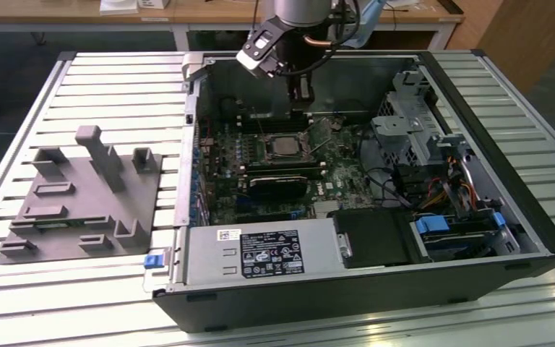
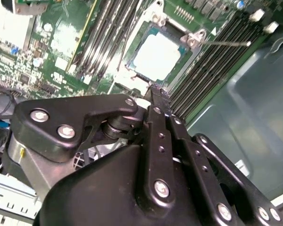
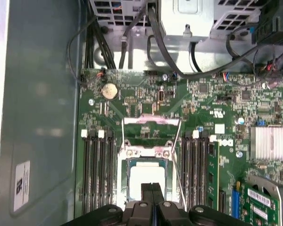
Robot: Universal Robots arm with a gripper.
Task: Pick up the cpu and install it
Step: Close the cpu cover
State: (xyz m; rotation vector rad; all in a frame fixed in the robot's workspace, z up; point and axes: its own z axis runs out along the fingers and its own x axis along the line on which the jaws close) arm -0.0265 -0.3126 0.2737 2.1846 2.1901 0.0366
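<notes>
The cpu [image 1: 282, 147], a flat square chip with a pale silver top, lies in the motherboard socket inside the open computer case [image 1: 470, 94]. In both wrist views the cpu [image 2: 158, 56] [image 3: 144, 178] sits flat within the socket frame, with the hinged socket cover [image 3: 151, 123] lifted open beyond it. My gripper [image 1: 302, 110] hangs above the board, just behind the socket and apart from the chip. Its two black fingers [image 3: 147, 192] are pressed together with nothing between them, and the gripper [image 2: 156, 96] tip points at the socket's edge.
Memory slots [image 3: 96, 165] flank the socket on both sides. A thin socket lever [image 2: 224, 43] sticks out nearby. Cables [image 3: 170, 56] and a drive cage [image 1: 407, 137] crowd the case's right side. A grey fixture block [image 1: 80, 195] stands on the slatted table at the exterior view's left.
</notes>
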